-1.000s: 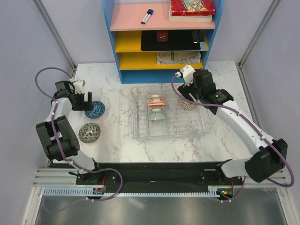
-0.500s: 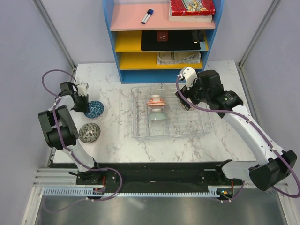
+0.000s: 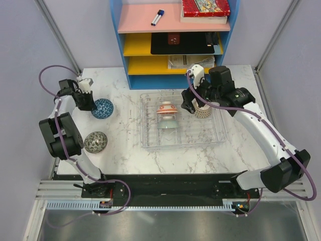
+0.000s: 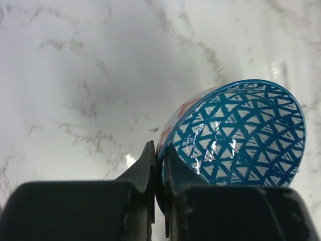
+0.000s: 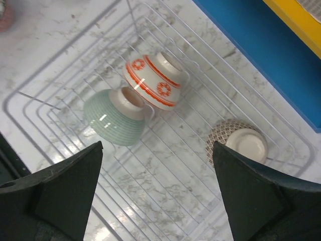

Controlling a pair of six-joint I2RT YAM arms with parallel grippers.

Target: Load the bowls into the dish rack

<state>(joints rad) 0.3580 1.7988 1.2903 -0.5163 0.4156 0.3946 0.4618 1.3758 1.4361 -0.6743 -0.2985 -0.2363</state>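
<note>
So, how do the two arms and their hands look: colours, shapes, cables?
The left arm and right arm have white shells between bulky black joints. A purple cable loops along each. A small white block sits near each wrist. The left hand and right hand are matte black, each with two wedge-shaped fingers. No markings show.

Leaving the lower and right rows of the dish rack (image 3: 200,133) open from above. Crowding its centre-left with the orange-red bowl (image 3: 166,108) and the grey-green bowl (image 3: 168,123), close together; filling its upper right corner with the beige bowl (image 3: 202,112). Walling off the upper centre with the blue shelf unit (image 3: 150,80), just behind the rack. Leaving bare table (image 3: 125,145) between the rack and the blue bowl (image 3: 103,108) at centre left; interrupting the lower left with a grey patterned bowl (image 3: 95,142).
</note>
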